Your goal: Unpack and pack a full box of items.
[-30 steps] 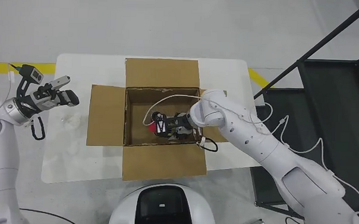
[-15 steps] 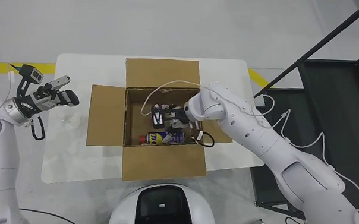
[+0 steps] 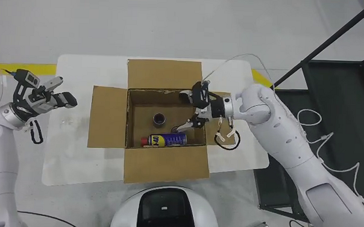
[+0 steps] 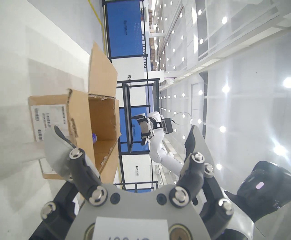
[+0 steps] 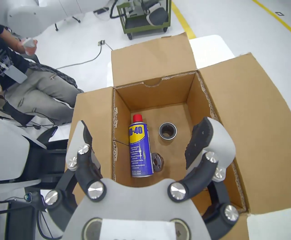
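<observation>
Three items in box (image 3: 109, 126): spray can (image 5: 139, 150), ring (image 5: 167, 130), flange (image 5: 158, 161). Right claw (image 3: 185, 109) over box, released; left claw (image 3: 66, 90) well left of box, released.

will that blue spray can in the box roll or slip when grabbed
The blue and yellow cylindrical spray can with a red cap lies on its side, so a sideways push would probably roll it, though the brown cardboard box wall close beside it should stop it. Its smooth skin may slip in a loose grip.
</observation>
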Robot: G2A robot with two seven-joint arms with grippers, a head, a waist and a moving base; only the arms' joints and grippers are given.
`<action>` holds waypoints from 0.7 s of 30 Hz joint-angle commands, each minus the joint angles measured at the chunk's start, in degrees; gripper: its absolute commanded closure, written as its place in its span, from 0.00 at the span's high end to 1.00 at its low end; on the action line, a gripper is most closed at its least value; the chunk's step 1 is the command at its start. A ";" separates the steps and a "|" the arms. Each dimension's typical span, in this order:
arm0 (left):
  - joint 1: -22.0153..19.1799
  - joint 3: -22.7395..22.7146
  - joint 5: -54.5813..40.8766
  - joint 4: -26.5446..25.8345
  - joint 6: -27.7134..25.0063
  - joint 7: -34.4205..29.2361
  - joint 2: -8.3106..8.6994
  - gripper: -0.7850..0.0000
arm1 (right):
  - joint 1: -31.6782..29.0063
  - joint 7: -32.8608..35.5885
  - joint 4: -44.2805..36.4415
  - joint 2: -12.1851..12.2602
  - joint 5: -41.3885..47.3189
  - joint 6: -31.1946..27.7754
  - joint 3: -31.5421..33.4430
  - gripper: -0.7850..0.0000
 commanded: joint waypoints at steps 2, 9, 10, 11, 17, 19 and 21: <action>-0.63 0.28 1.65 3.02 -2.31 1.74 0.36 1.00 | -3.40 1.98 -1.11 1.97 3.31 0.00 4.54 1.00; -3.23 5.73 4.60 10.08 -5.31 4.60 0.00 1.00 | -10.07 3.50 -1.19 4.75 8.69 0.14 11.89 1.00; -3.84 6.66 4.51 11.44 -5.52 4.77 -0.16 1.00 | -10.07 3.50 -1.19 4.75 8.69 0.14 11.89 1.00; -4.55 7.57 4.26 12.77 -5.66 4.82 -0.33 1.00 | -10.07 3.50 -1.19 4.75 8.69 0.14 11.89 1.00; -8.67 11.64 -1.57 19.93 -5.67 1.61 -1.57 1.00 | -10.07 3.50 -1.19 4.75 8.69 0.14 11.89 1.00; -9.92 12.54 -3.15 22.04 -5.41 0.56 -1.87 1.00 | -10.07 3.50 -1.19 4.75 8.69 0.14 11.89 1.00; -11.18 13.59 -3.72 23.69 -5.44 0.01 -2.15 1.00 | -10.07 3.50 -1.19 4.75 8.69 0.14 11.89 1.00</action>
